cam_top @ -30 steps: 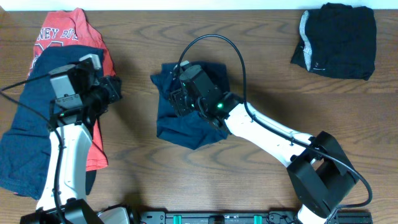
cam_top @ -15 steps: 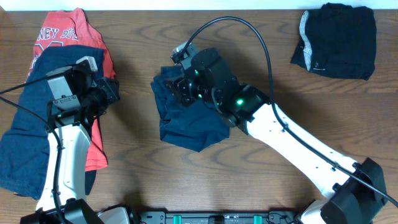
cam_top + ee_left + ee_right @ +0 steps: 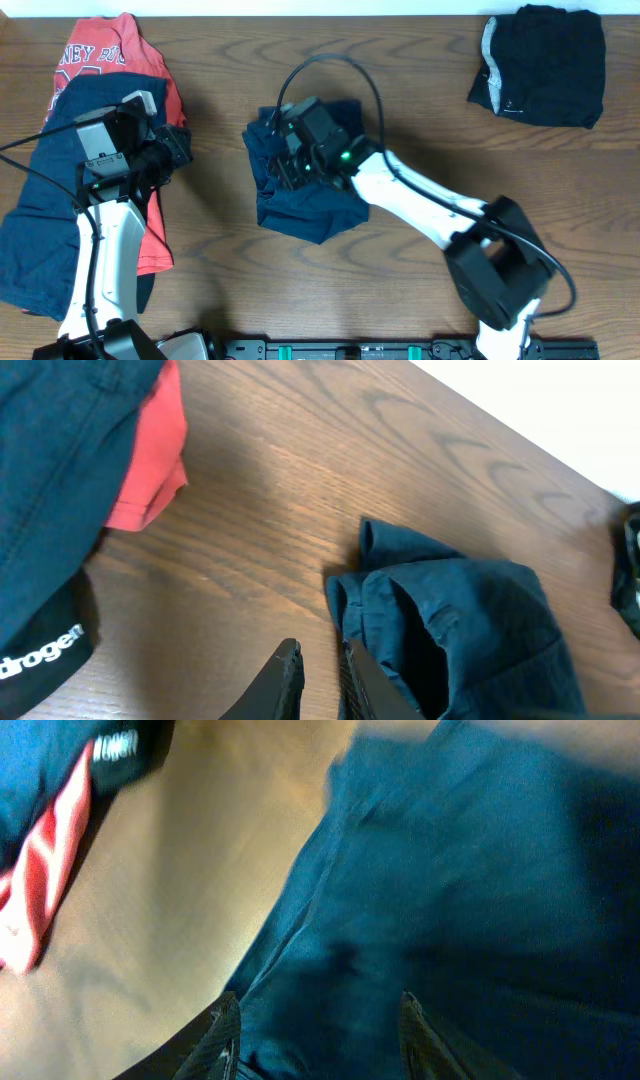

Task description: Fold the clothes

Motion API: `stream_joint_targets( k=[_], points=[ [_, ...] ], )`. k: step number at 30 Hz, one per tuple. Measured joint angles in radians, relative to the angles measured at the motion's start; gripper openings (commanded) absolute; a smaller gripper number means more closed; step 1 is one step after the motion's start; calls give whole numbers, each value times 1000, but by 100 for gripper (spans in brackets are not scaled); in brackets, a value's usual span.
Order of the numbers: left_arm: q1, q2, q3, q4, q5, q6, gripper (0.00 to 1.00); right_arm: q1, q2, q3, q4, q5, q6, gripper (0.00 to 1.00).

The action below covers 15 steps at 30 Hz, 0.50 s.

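A bunched pair of navy shorts (image 3: 305, 205) lies mid-table. My right gripper (image 3: 287, 165) is open and low over its left part; in the right wrist view (image 3: 320, 1035) the fabric (image 3: 450, 880) fills the space between the spread fingers. My left gripper (image 3: 178, 148) hovers over bare wood, jaws nearly together and empty (image 3: 320, 680). A red T-shirt (image 3: 105, 50) lies at the far left under a second pair of navy shorts (image 3: 40, 210). A folded black grey-striped garment (image 3: 540, 65) sits at the back right.
The left wrist view shows the red shirt's hem (image 3: 150, 470), the left shorts (image 3: 60, 450), a black cloth with white lettering (image 3: 40, 650) and the middle shorts (image 3: 450, 630). A black rail (image 3: 350, 350) runs along the table's front edge.
My right arm swung out and back, and its gripper stays over the middle shorts, whose left edge is more bunched. My left arm has not moved.
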Motion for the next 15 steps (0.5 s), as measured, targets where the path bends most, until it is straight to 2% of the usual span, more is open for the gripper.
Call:
stream_joint_targets(
  k=[9,12,15],
  points=[
    [0,0,0,-21,-23,11,17,17,29,0,-51,-142,38,49],
    [0,0,0,-33,-26,11,17,-4,29,20,-121,-170,43,54],
    [0,0,0,-47,-28,11,17,-48,15,79,-269,-176,28,58]
  ],
)
